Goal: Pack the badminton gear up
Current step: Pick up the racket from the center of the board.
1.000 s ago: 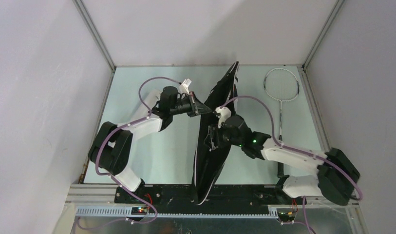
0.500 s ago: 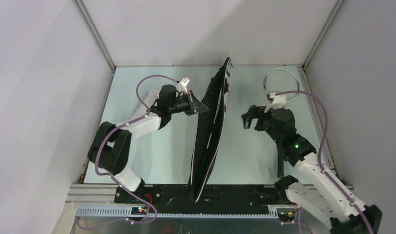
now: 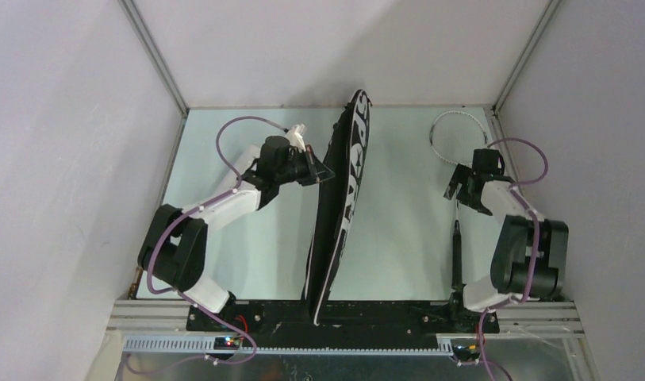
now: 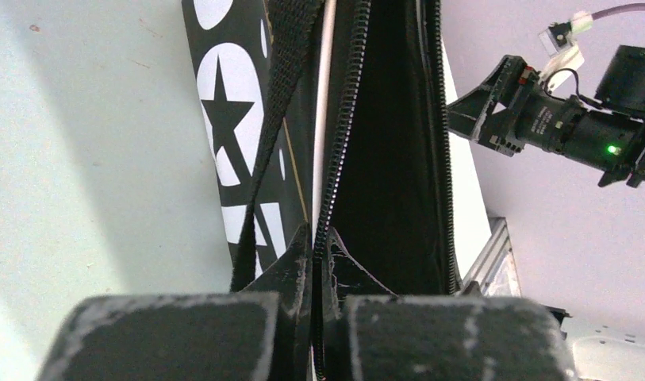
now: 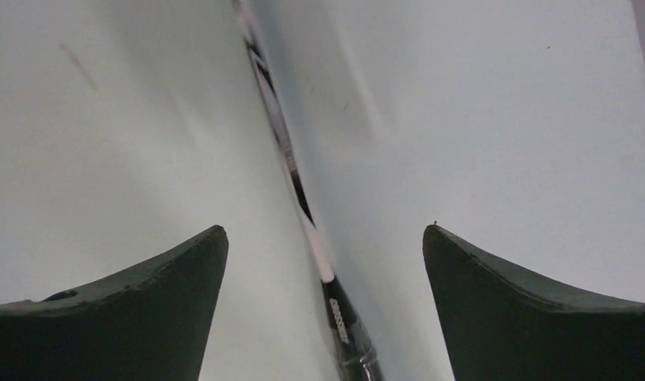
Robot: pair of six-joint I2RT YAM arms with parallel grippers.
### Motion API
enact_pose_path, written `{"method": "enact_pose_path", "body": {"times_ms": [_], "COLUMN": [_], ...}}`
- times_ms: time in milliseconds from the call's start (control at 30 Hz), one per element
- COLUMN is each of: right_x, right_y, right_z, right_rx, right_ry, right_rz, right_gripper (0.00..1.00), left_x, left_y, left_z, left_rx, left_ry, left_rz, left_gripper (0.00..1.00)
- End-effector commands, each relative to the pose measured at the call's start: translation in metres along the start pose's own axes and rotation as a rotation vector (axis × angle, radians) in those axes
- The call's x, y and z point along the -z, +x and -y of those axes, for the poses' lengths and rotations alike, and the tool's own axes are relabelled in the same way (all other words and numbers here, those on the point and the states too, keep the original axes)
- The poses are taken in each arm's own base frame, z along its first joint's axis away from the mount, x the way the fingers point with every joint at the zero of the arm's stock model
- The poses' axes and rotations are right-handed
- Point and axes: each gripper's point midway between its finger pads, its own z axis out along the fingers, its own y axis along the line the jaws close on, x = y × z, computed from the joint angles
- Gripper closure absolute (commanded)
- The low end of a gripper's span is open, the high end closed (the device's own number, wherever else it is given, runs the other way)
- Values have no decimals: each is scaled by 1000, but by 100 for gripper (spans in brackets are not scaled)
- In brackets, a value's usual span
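The black racket bag (image 3: 340,208) with white lettering stands on edge down the middle of the table. My left gripper (image 3: 325,174) is shut on its zipper edge; the left wrist view shows the bag (image 4: 247,135) gaping open beyond my fingers. A silver racket (image 3: 457,171) lies flat at the right, head at the back, black handle toward the front. My right gripper (image 3: 463,189) is open just above its shaft, which runs between my fingers in the right wrist view (image 5: 291,171). A white tube lies at the left, partly under my left arm; shuttlecocks and a second racket are not in view.
The table is walled in by grey panels on the left, back and right. A metal rail (image 3: 303,343) and the arm bases run along the near edge. My right arm (image 4: 573,123) shows beyond the bag in the left wrist view.
My right gripper let go of the bag and swung right and back to hover over the racket shaft. The bag's top shifted left with my left gripper still holding it.
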Motion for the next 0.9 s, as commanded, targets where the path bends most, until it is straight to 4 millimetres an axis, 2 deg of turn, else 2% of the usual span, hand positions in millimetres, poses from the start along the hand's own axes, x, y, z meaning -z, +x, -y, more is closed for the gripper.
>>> {"method": "enact_pose_path", "body": {"times_ms": [0, 100, 300, 400, 633, 700, 800, 867], "right_x": [-15, -26, -33, -37, -42, -43, -46, -46], "right_y": [-19, -18, -7, -2, 13, 18, 24, 27], "right_z": [17, 18, 15, 10, -1, -6, -9, -11], "right_rx": [21, 29, 73, 122, 169, 180, 184, 184], "right_ry": [84, 83, 76, 68, 25, 1, -28, -40], "right_rz": [-9, -34, -77, -91, -145, -162, -188, -199], "right_gripper": [9, 13, 28, 31, 39, 48, 68, 77], "left_x": [8, 5, 3, 4, 1, -1, -2, -2], "left_y": [-32, -34, -40, -45, -43, -41, -41, -41], "left_z": [16, 14, 19, 24, 32, 33, 34, 33], "left_rx": [-91, -111, -148, -178, -204, -202, -200, -199], "left_ry": [-18, -53, -92, -115, -117, -112, -106, -112], "left_rz": [113, 113, 127, 145, 128, 120, 117, 120], "left_gripper": [100, 100, 100, 100, 100, 100, 100, 100]}}
